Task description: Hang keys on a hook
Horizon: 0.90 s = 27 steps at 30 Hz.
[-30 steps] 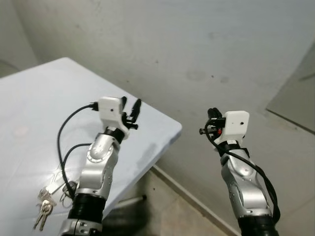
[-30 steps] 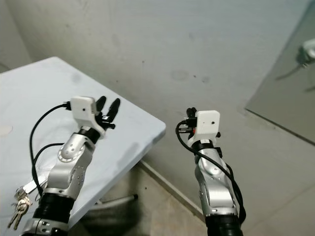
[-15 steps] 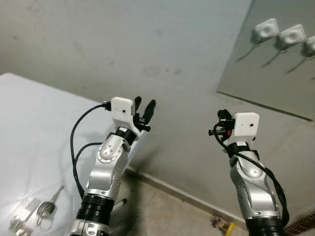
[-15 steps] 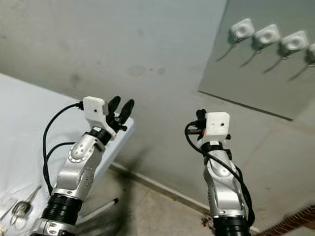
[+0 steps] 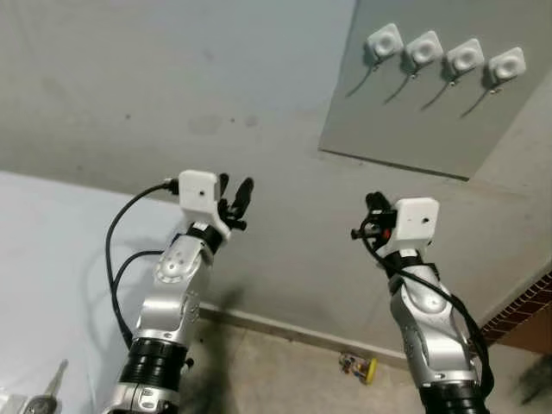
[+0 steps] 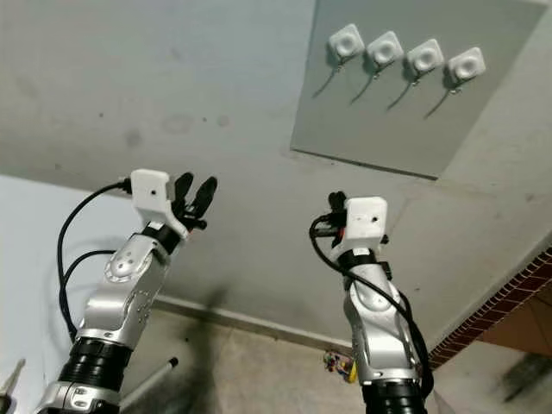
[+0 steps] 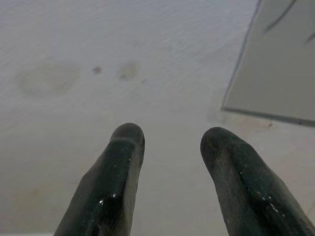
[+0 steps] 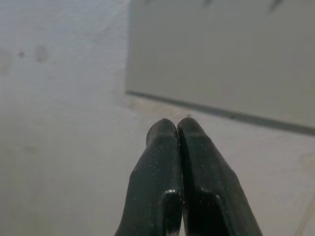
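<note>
The silver metal keys point(image 5: 41, 398) are lying on the white table point(image 5: 52, 259), low and to the left of the left gripper point(image 5: 235, 191), well apart from it. That left gripper is pointing up at the grey plaster wall point(image 5: 172, 78) with its two black fingers point(image 7: 118, 167) parted and holding nothing. The right gripper point(image 8: 177, 129) is raised beside it, fingers pressed together, empty. Above and beyond the right gripper, a grey rectangular board point(image 5: 405, 112) is carrying four white wall hooks point(image 5: 444, 56) in a row. Nothing is standing between the grippers and the board. A small yellow object point(image 5: 358, 368) is lying on the floor below.
</note>
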Available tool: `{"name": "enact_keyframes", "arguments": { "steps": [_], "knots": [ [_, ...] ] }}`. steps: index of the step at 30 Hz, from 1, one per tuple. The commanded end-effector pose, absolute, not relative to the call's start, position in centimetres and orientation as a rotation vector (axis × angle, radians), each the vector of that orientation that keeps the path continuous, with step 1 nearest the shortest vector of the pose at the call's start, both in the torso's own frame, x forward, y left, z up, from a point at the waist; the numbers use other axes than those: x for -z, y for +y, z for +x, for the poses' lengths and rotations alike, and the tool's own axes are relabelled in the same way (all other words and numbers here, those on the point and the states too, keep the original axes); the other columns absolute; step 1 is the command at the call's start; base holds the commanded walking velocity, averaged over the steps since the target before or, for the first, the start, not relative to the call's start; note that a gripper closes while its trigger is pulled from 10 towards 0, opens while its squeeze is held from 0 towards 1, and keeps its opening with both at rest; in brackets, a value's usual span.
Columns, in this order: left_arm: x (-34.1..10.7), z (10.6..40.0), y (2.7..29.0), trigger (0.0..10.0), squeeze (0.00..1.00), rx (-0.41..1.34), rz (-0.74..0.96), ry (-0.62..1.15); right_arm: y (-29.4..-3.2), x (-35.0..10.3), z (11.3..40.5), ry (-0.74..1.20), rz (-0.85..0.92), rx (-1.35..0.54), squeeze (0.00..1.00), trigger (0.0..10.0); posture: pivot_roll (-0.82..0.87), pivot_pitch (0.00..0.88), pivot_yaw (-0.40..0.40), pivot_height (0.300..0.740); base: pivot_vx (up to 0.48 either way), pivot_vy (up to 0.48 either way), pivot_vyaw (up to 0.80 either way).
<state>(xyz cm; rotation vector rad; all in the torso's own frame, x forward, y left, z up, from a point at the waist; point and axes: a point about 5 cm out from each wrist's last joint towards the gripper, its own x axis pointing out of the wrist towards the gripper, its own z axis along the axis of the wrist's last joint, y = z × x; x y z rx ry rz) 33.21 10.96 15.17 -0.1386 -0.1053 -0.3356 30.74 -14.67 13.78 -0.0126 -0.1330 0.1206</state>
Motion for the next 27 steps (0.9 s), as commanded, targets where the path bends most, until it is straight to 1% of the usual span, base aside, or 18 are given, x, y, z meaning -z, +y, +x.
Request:
{"name": "enact_keyframes", "arguments": {
  "steps": [1, 7, 10, 11, 13, 14, 15, 16, 17, 19, 24, 27],
  "knots": [
    [-15.8, 33.2, 10.4, 10.0, 0.0, 0.367, -0.125, -0.118, -15.1, -14.3, 30.7, -0.155, -0.024, -0.112, 0.0, 10.0, -0.02, 0.0, -0.029, 0.74, 0.48, 0.0, 0.0],
    [-15.6, 33.0, 10.2, 10.0, 0.0, 0.374, -0.117, -0.11, -15.0, -14.1, 30.4, -0.155, -0.027, -0.116, 0.0, 10.0, -0.02, 0.0, -0.029, 0.74, 0.48, 0.0, 0.0],
    [-15.6, 33.0, 10.2, 10.0, 0.0, 0.346, -0.065, -0.121, -15.1, -14.0, 30.5, -0.143, -0.015, -0.111, 0.0, 10.0, -0.02, 0.0, -0.028, 0.74, 0.0, 0.0, 0.0],
    [-15.7, 32.9, 10.0, 10.0, 0.0, 0.373, -0.091, -0.13, -15.1, -13.9, 30.5, -0.136, -0.012, -0.107, 0.0, 10.0, -0.02, 0.0, -0.027, 0.74, 0.0, 0.0, -0.44],
    [-15.8, 32.8, 9.9, 10.0, 0.0, 0.383, -0.088, -0.136, -15.1, -13.8, 30.5, -0.131, 0.0, -0.105, 0.0, 10.0, -0.02, 0.0, -0.025, 0.74, 0.0, 0.0, -0.66],
    [-16.0, 32.7, 9.7, 10.0, 0.0, 0.402, -0.037, -0.15, -15.2, -13.8, 30.5, -0.127, 0.006, -0.103, 0.0, 10.0, -0.02, 0.0, -0.023, 0.74, 0.0, 0.0, -0.66],
    [-16.0, 32.7, 9.7, 10.0, 0.0, 0.402, -0.037, -0.15, -15.2, -13.8, 30.5, -0.127, 0.006, -0.103, 0.0, 10.0, -0.02, 0.0, -0.023, 0.74, 0.0, 0.0, -0.66],
    [-16.2, 32.5, 9.6, 10.0, 0.0, 0.426, 0.057, -0.179, -15.3, -13.7, 30.6, -0.119, 0.001, -0.092, 0.0, 10.0, -0.02, 0.0, -0.022, 0.74, 0.0, 0.0, -0.66],
    [-16.2, 32.5, 9.5, 10.0, 0.0, 0.437, 0.109, -0.189, -15.3, -13.8, 30.5, -0.128, -0.003, -0.092, 0.0, 10.0, -0.02, 0.0, -0.022, 0.74, 0.0, 0.0, -0.68],
    [-16.2, 32.4, 9.4, 10.0, 0.0, 0.446, 0.153, -0.196, -15.3, -13.8, 30.5, -0.141, -0.006, -0.093, 0.0, 10.0, -0.02, 0.0, -0.022, 0.74, 0.0, 0.0, -0.68],
    [-16.3, 32.2, 9.3, 10.0, 0.0, 0.465, 0.123, -0.19, -15.0, -13.8, 30.4, -0.133, -0.016, -0.12, 0.0, 10.0, -0.02, 0.0, -0.021, 0.74, 0.0, 0.0, 0.0],
    [-16.4, 32.2, 9.4, 10.0, 0.0, 0.459, 0.078, -0.185, -14.8, -13.9, 30.3, -0.138, -0.027, -0.171, 0.0, 10.0, -0.02, 0.0, -0.021, 0.74, 0.0, 0.0, 0.0]
  ]
}}
